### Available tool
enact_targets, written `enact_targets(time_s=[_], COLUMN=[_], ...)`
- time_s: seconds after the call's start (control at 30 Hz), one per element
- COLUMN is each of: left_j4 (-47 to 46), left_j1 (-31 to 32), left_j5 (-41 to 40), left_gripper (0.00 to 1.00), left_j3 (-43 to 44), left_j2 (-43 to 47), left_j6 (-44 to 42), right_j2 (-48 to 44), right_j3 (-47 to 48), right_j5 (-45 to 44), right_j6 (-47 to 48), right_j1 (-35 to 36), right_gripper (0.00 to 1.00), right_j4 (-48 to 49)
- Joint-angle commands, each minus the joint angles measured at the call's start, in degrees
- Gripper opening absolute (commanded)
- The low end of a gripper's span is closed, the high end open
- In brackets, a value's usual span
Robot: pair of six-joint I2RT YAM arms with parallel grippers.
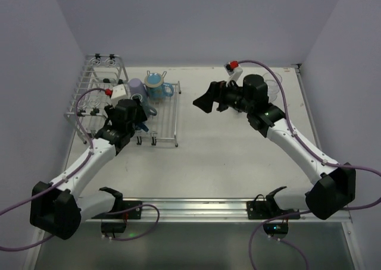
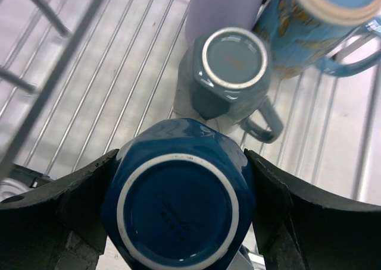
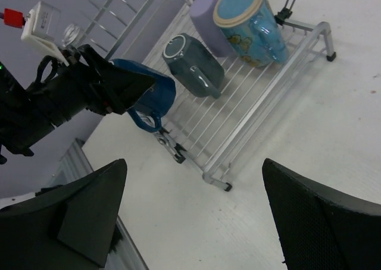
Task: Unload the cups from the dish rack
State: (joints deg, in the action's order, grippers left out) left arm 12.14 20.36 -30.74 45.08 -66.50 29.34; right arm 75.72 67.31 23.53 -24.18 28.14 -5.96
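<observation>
The dish rack [image 1: 168,118] stands at the back left. Above its flat grid is an upside-down blue cup [image 2: 178,204], and my left gripper [image 2: 181,160] has both black fingers pressed against its sides. Just past it are a dark teal mug [image 2: 232,68] lying base-up, a lavender cup [image 2: 220,8] and a light blue mug [image 2: 315,26] with a cream rim. The right wrist view takes in the same row: blue cup [image 3: 156,91], teal mug [image 3: 193,65], light blue mug [image 3: 250,23]. My right gripper [image 1: 205,100] hovers open over the bare table to the right of the rack, holding nothing.
The taller basket side of the rack [image 1: 98,82] stands empty against the left wall. A clear glass [image 1: 272,84] stands on the table at the back right, behind my right arm. Walls close in the table on the left, back and right.
</observation>
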Motion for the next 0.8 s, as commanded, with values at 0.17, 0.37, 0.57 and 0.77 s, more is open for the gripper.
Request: enact_targets(time_s=[0.17, 0.37, 0.57, 0.77], left_j4=[-4.04, -14.99, -32.84, -43.67], left_j1=[-0.32, -0.32, -0.23, 0.56], left_j5=[15.58, 35.78, 51.54, 55.26], left_gripper=[0.19, 0.11, 0.09, 0.08], left_j3=[0.54, -2.18, -6.23, -8.6], left_j2=[16.48, 22.81, 22.65, 20.27], left_j6=[-2.36, 0.53, 12.04, 19.87], right_j2=[-2.25, -1.11, 0.56, -0.4], right_j3=[-9.29, -16.4, -19.76, -20.99], right_j5=[7.4, 9.16, 13.19, 15.05], right_j6=[-19.21, -28.79, -32.33, -34.79], right_j1=[1.48, 3.41, 5.43, 5.96], right_gripper=[0.95, 0.89, 0.79, 0.78], right_j4=[23.17, 36.08, 48.04, 52.98])
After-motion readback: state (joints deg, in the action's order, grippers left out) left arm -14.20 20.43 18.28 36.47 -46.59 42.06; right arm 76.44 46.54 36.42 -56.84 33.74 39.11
